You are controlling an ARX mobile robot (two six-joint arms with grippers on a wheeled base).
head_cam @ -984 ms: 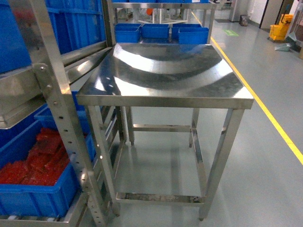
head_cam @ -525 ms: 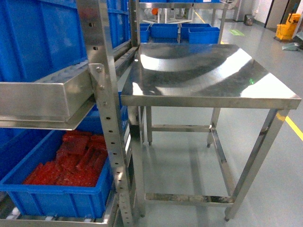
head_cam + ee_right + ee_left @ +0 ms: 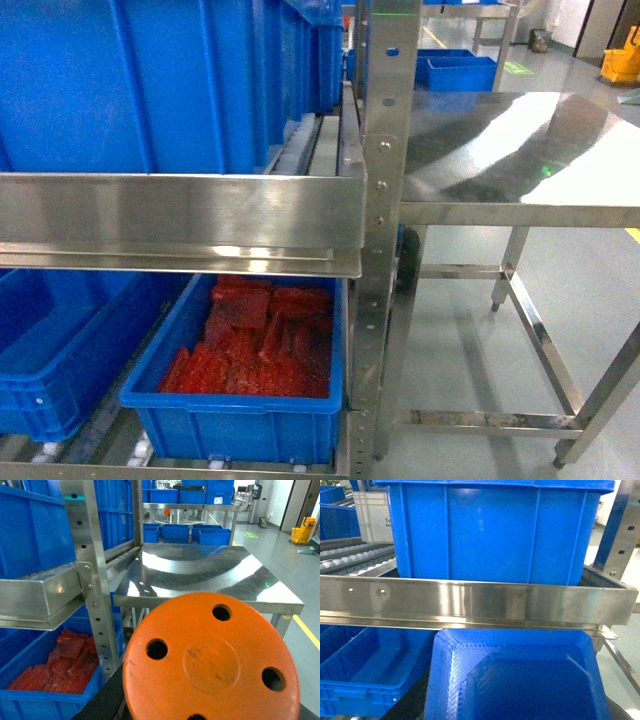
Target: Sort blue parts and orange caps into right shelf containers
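A blue part [image 3: 520,680], a shallow tray-like piece with a ribbed rim, fills the bottom of the left wrist view right at my left gripper's jaws, which it hides. It hangs just below the steel shelf rail [image 3: 470,600], in front of a deep blue container [image 3: 495,530]. An orange cap [image 3: 210,665], seen end-on with several round holes, fills the lower right wrist view and covers my right gripper's fingers. Blue containers [image 3: 150,90] line the upper shelf in the head view. Neither gripper shows in the head view.
A lower blue bin [image 3: 245,400] holds red pieces, with another blue bin [image 3: 60,350] to its left. A steel upright [image 3: 385,200] separates the shelf from a steel table [image 3: 520,150] on the right. A whitish crate [image 3: 372,515] stands on rollers at far left.
The head view has swung left toward the shelf. The table has slid to the right edge, and the shelf bins now fill the left and middle.
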